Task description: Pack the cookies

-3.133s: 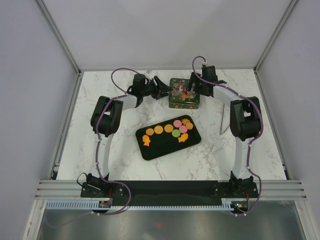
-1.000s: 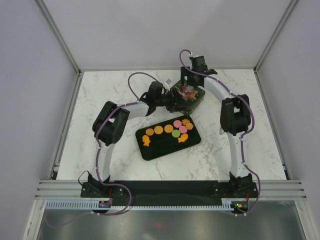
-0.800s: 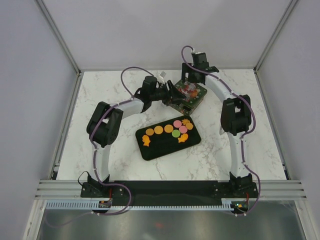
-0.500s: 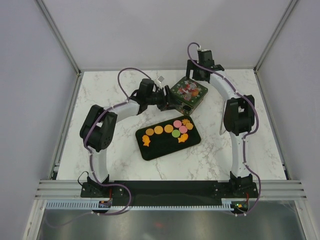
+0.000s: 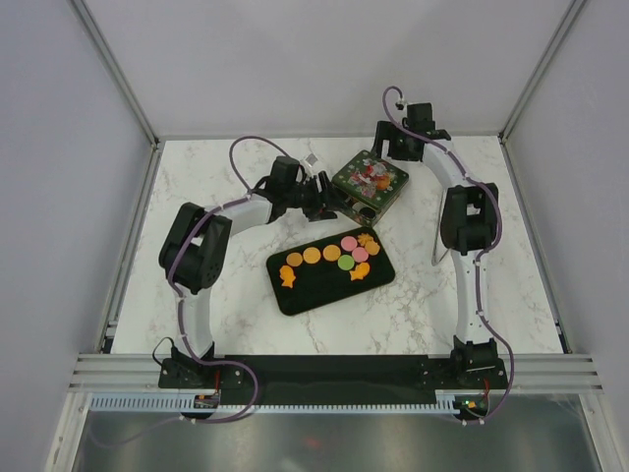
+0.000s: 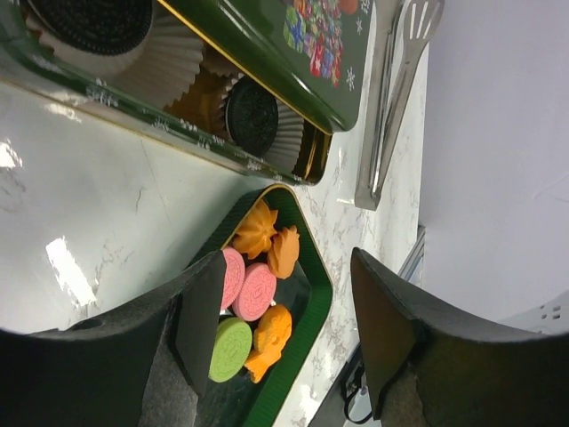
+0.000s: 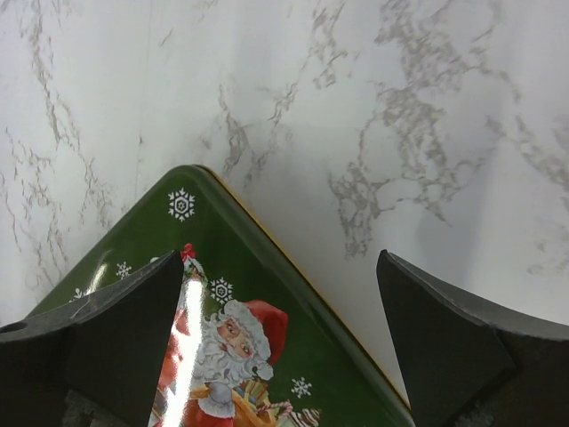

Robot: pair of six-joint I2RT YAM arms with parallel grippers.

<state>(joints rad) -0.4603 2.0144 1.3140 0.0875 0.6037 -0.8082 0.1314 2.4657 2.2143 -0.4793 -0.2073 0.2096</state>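
Under the tin lid (image 6: 267, 55), dark cookies (image 6: 252, 116) (two) sit half-hidden.

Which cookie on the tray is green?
The one round cookie beside the two pink ones, toward the tray's right end; every other cookie is orange or pink.

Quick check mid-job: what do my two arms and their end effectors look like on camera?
The left arm and right arm have white links with bulky black joints and black bases. A purple cable loops along each. The left end effector and right end effector have broad matte-black fingers.
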